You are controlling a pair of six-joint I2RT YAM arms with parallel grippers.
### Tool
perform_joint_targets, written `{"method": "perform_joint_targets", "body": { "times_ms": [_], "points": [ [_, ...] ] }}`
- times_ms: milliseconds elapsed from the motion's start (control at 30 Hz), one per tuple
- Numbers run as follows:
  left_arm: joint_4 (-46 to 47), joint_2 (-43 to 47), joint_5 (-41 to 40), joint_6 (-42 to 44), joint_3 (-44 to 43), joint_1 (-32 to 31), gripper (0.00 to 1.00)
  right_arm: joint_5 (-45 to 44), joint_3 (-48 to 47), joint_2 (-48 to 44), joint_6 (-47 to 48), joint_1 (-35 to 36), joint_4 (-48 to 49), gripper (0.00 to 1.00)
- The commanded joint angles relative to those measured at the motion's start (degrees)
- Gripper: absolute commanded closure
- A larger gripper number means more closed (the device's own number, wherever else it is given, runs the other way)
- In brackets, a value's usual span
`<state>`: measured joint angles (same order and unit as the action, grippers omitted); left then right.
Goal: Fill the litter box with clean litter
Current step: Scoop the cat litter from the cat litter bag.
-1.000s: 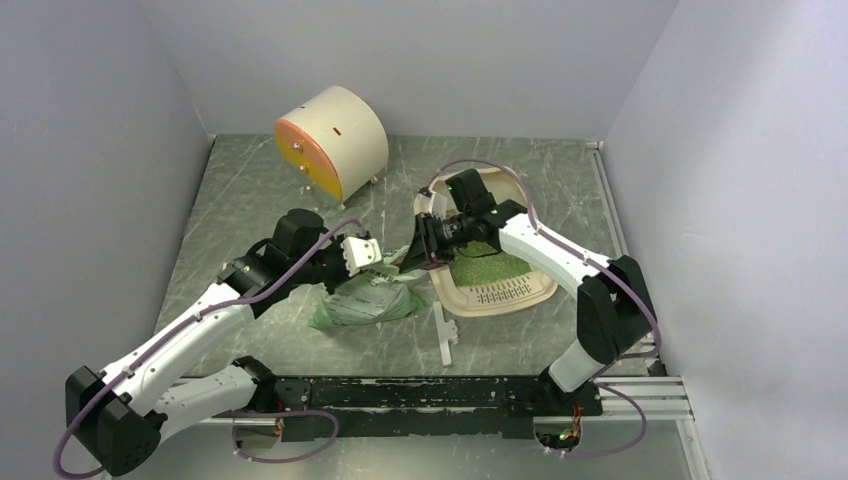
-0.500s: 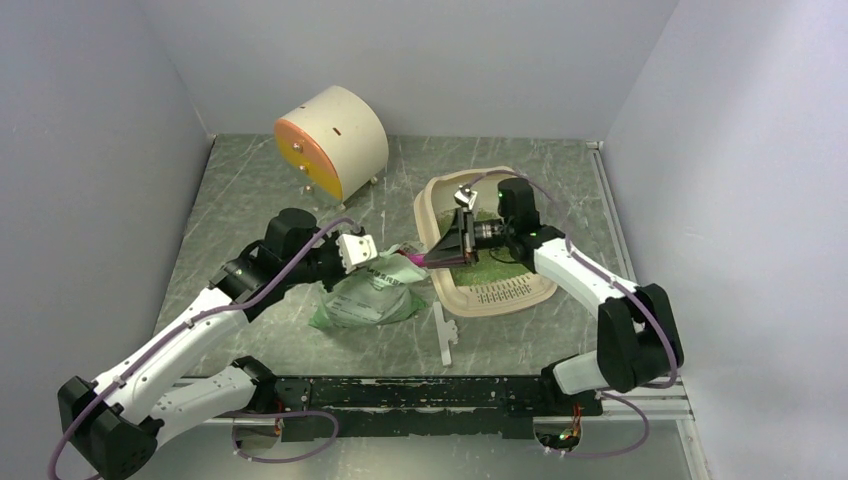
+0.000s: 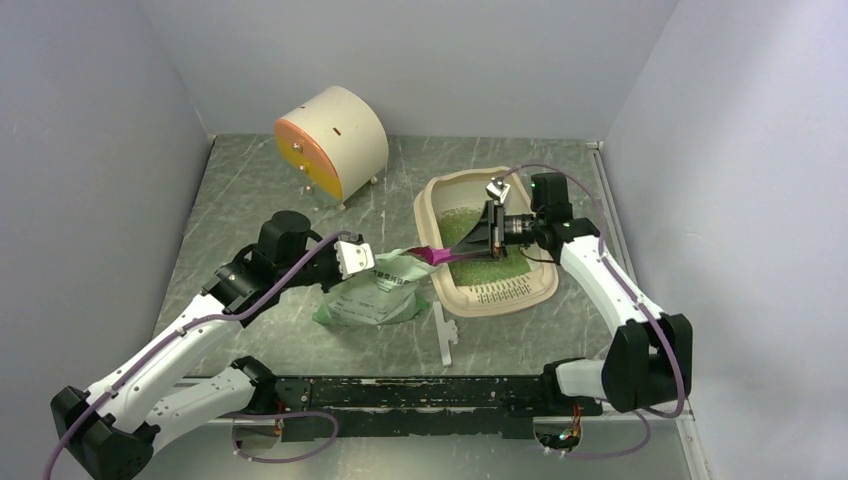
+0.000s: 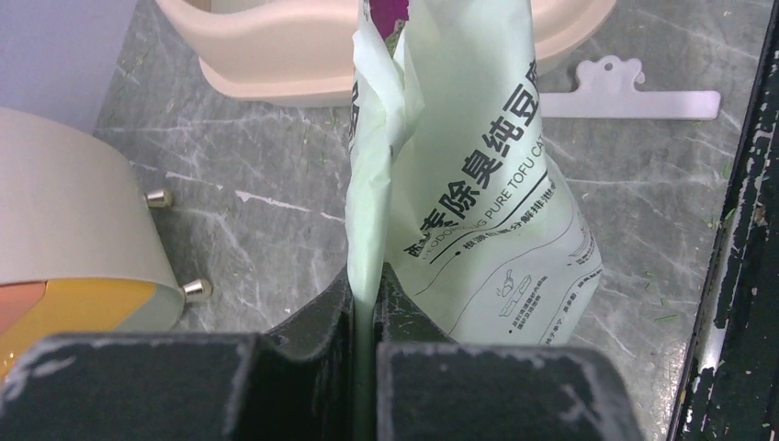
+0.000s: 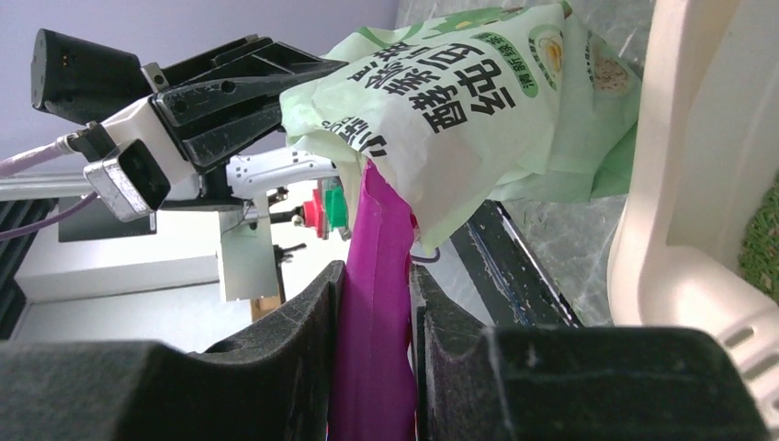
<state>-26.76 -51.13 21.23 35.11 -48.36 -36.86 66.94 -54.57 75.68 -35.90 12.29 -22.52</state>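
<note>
The litter box (image 3: 432, 205) is set toward the table's right edge, with its grille ledge at the near end. A thin bed of litter (image 3: 462, 222) is already spread in it. The bag (image 3: 372, 298) is held up near the table's middle, its top edge pinched flat between the closed fingers of the left gripper (image 4: 366, 299). The handle of the scoop (image 5: 377, 211) is clamped in the right gripper (image 5: 377, 276), and the scoop's head is hidden in the bag's mouth, just beside the box's left rim.

Over the last second the right arm has been drawn back from the bag toward the table's right edge. Its gripper is now carried above the box rather than at the bag's mouth, and the scoop has been pulled along with it. The bag and the left gripper are scarcely shifted. A scoopful is judged to be on its way out, to be tipped into the box. Whether the scoop is loaded cannot be told, and more litter seems to be wanted.
</note>
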Motion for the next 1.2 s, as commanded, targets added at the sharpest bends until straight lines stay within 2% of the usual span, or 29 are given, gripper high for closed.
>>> {"method": "perform_joint_targets", "body": {
  "times_ms": [0, 233, 367, 533, 600, 700, 767, 833, 967, 1000, 1067, 1167],
  "points": [
    [16.46, 0.29, 6.61, 3.91, -6.70, -0.58, 0.95, 0.27, -1.68, -5.73, 2.06, -4.73, -5.40, 1.00],
    [20.54, -6.09, 9.15, 7.29, -11.57, -0.58, 0.95, 4.70, 2.16, -9.28, 2.21, -11.04, -8.08, 1.00],
    [18.56, -7.51, 6.29, 10.81, -12.88, -0.58, 0.95, 5.25, 7.82, -11.17, -4.97, -10.84, -1.35, 1.00],
    [15.28, -2.66, -3.33, 13.46, -8.14, -0.50, 0.95, 6.86, 13.78, -14.28, -18.46, -9.76, 14.58, 1.00],
    [15.72, 0.15, -5.95, 13.55, -4.27, -0.48, 0.95, 6.97, 13.62, -14.42, -17.83, -9.90, 14.15, 1.00],
    [14.37, 2.59, -7.01, 12.05, -2.59, -0.49, 0.95, 6.87, 12.39, -13.71, -14.75, -10.16, 10.86, 1.00],
    [14.47, 3.96, -7.46, 10.94, -1.51, -0.49, 0.95, 6.87, 12.59, -13.54, -15.68, -10.27, 11.97, 1.00],
    [15.22, 5.13, -7.63, 10.18, -0.49, -0.49, 0.95, 6.38, 14.80, -14.33, -21.97, -9.96, 18.61, 1.00],
    [15.25, 5.42, -7.07, 8.76, 0.10, -0.49, 0.95, 3.56, 20.25, -15.72, -40.60, -5.13, 40.14, 1.00],
    [15.06, 5.27, -6.75, 8.18, 0.03, -0.49, 0.95, 3.10, 19.92, -15.23, -41.64, -3.80, 41.12, 1.00],
    [15.11, 5.50, -6.68, 7.41, 0.14, -0.49, 0.95, 2.58, 18.28, -14.62, -37.74, -3.45, 35.89, 1.00],
    [14.94, 6.55, -8.00, 7.13, 0.16, -0.47, 0.95, 4.45, 17.72, -14.68, -33.51, -7.03, 29.71, 1.00]
  ]
}}
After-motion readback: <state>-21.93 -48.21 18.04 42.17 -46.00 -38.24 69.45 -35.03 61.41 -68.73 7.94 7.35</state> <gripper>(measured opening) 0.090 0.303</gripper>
